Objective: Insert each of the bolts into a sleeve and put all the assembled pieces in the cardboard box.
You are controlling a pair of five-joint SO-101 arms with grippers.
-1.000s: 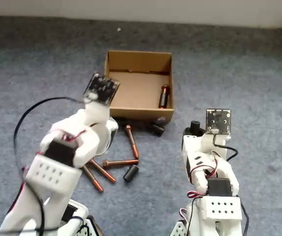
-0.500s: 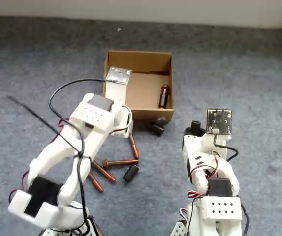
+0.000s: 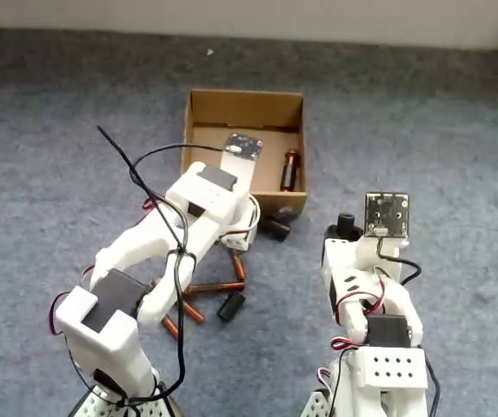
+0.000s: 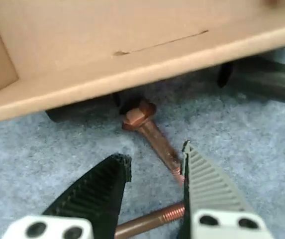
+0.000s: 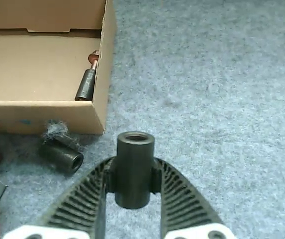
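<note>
Left hand hangs spread over bolt; right hand grips sleeve.

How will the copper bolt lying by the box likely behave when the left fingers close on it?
The bolt looks like solid metal, so it is probably stiff and heavy for its size. Its round shaft may roll or pivot on the carpet if nudged off-centre. The ridged fingers should hold it without much slip.

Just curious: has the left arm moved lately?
Yes. The left arm swung rightward, from the cardboard box's left corner toward its middle.
</note>
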